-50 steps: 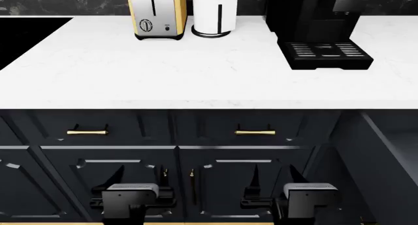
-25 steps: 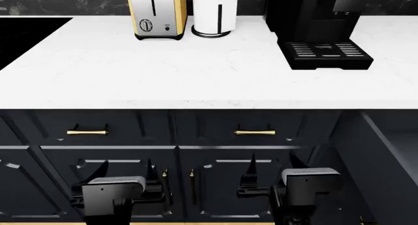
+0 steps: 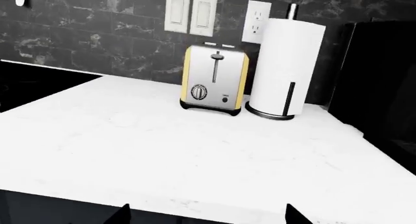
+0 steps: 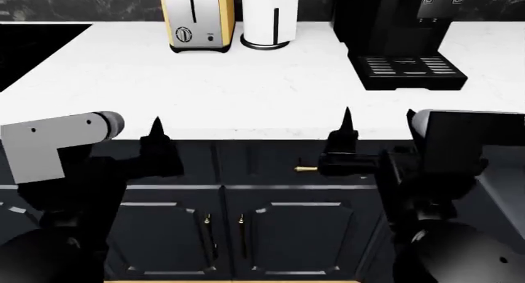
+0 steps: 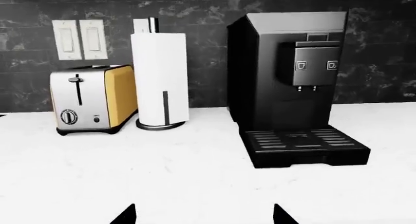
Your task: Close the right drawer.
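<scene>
Both end effectors, left (image 4: 156,132) and right (image 4: 377,126), are hovering released at the worktop (image 4: 246,92) edge above the left and right drawers (image 4: 271,163)

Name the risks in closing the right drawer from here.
1. The right arm hides part of the right drawer in the head view, so a push may be misjudged.
2. The right claw hangs open level with the countertop edge; lowering it forward could strike that edge.
3. The brass handle nearby belongs to the right drawer, an easy thing to bump.
</scene>
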Available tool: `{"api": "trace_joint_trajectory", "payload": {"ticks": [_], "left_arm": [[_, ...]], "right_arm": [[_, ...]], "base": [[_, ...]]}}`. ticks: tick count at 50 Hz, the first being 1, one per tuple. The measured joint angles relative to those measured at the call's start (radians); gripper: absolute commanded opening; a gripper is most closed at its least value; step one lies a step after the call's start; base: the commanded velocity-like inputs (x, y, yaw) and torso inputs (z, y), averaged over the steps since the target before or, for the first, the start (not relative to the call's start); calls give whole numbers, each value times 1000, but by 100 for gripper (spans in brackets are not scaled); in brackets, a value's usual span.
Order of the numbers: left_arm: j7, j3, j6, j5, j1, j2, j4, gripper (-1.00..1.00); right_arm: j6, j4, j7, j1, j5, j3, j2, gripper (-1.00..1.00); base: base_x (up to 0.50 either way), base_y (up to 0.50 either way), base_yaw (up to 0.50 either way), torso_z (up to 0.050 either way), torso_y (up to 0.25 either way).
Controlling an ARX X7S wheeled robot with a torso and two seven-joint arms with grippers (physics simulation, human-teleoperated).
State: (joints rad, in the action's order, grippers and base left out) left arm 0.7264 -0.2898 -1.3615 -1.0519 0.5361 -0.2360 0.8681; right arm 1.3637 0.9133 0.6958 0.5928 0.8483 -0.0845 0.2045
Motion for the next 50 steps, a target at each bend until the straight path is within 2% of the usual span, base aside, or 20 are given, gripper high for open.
{"api": "trace_joint_trajectory", "payload": {"ticks": [7, 18, 39, 50], "left_arm": [[157, -73, -64, -241, 83, -42, 1, 100], [254, -109, -88, -390, 129, -80, 12, 100], [275, -97, -60, -424, 133, -112, 16, 100], [280, -91, -36, -422, 124, -120, 17, 100]], "right_arm": [[76, 23, 198, 90, 269, -36, 65, 100], [103, 38, 319, 139, 436, -36, 122, 100], [52, 56, 315, 134, 459, 4, 182, 100], [13, 59, 290, 119, 461, 17, 205, 100]], "base": [[0, 0, 0, 50, 0], [0, 0, 0, 50, 0], [0, 0, 0, 50, 0], [0, -16, -455, 0, 0]]}}
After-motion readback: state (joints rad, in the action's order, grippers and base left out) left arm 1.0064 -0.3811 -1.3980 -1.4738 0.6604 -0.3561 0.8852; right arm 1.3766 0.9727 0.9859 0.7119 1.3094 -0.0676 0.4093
